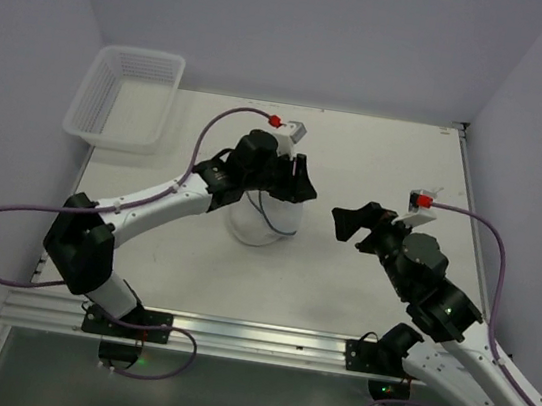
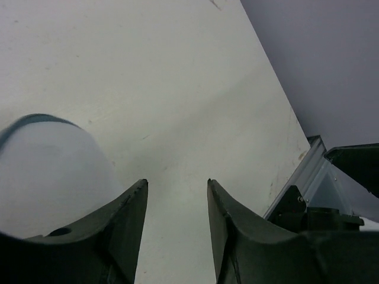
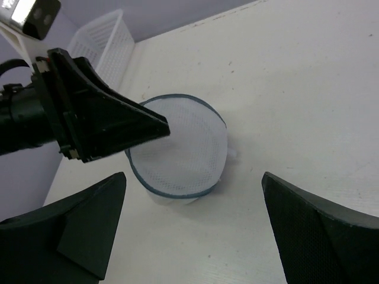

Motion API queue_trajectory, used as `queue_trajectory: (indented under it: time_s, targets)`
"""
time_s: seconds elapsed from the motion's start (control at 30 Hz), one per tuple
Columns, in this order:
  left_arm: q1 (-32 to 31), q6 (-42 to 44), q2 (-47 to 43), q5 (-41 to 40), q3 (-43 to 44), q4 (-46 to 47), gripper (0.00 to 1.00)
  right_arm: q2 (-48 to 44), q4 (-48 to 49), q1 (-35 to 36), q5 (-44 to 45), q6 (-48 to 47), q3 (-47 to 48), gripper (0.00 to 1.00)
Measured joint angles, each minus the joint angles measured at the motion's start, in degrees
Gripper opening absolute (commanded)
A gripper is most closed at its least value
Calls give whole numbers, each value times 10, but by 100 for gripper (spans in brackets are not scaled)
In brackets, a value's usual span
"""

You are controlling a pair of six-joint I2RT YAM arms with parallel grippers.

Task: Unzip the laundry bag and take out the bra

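Note:
The laundry bag point(image 1: 264, 222) is a round white mesh pouch with a dark blue-grey zipper rim, lying mid-table. In the right wrist view the laundry bag point(image 3: 185, 148) shows its rimmed mesh face tilted over a lower white part. My left gripper point(image 1: 299, 181) hovers just above the bag's far edge. Its jaws are open, and in its own view the left gripper point(image 2: 176, 187) has only bare table between them, with the bag point(image 2: 50, 171) off to the left. My right gripper point(image 1: 347, 222) is open wide to the right of the bag, apart from it. The bra is hidden.
A white slatted plastic basket point(image 1: 126, 97) stands at the back left corner, also in the right wrist view as the basket point(image 3: 109, 44). The table's right edge rail point(image 2: 299, 177) and the right arm's base lie near. Purple cables loop from both arms.

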Motion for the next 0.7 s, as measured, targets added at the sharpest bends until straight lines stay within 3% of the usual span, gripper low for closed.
queue_trajectory:
  time_s: [0.27, 0.37, 0.53, 0.7]
  targets:
    - [-104, -7, 91, -7, 61, 11, 55, -61, -22, 0, 50, 31, -35, 99]
    - [-117, -12, 90, -23, 62, 9, 64, -69, -27, 0, 56, 35, -43, 99]
    - [-99, -19, 33, -125, 58, -30, 84, -66, -30, 0, 55, 30, -43, 99]
    - [-19, -24, -47, -178, 51, -70, 87, -44, -31, 0, 50, 25, -42, 99]
